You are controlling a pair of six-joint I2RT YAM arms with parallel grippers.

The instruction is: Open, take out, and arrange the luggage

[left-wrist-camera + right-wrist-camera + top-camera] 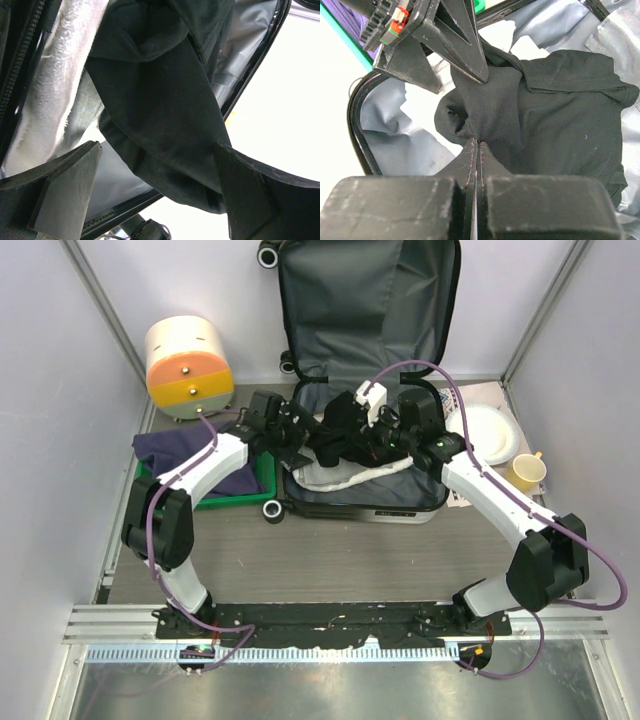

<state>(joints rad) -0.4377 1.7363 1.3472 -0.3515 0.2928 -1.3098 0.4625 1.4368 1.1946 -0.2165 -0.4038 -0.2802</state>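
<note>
While the right claw [476,150] is clenched on the black garment [555,115] inside the open luggage [365,300] on the table [340,560], the left claw [157,185] stands released astride it, so unpacking appears in hand and next calls for lifting it clear.

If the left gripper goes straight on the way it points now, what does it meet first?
The left gripper would most likely meet the black garment first; it fills the space between the open fingers, though depth is unclear.
</note>
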